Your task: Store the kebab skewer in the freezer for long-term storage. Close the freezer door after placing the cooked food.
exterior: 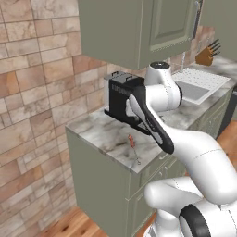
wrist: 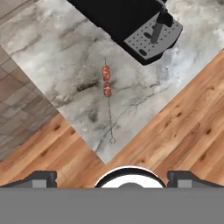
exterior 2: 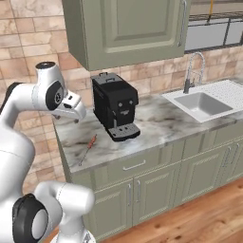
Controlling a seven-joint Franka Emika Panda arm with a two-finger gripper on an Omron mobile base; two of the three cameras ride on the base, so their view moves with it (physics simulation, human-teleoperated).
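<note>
The kebab skewer (wrist: 107, 94) lies flat on the marble counter (wrist: 65, 52), a thin stick with two orange-brown bits near one end. It rests close to the counter's front corner (exterior: 133, 143), just left of the coffee machine (exterior 2: 89, 146). My gripper (exterior 2: 67, 117) hangs well above the counter, over the skewer. It is open, its fingertips (wrist: 41, 177) stand wide apart and nothing is between them. The freezer and the freezer door are out of view.
A black coffee machine (exterior 2: 115, 105) stands on the counter beside the skewer, its drip tray (wrist: 151, 37) near the stick's far end. A sink (exterior 2: 199, 103) with a tap lies to the right, and a knife block (exterior: 206, 54) beyond it. Wall cabinets (exterior 2: 128, 28) hang overhead. A brick wall (exterior: 32, 92) bounds the left.
</note>
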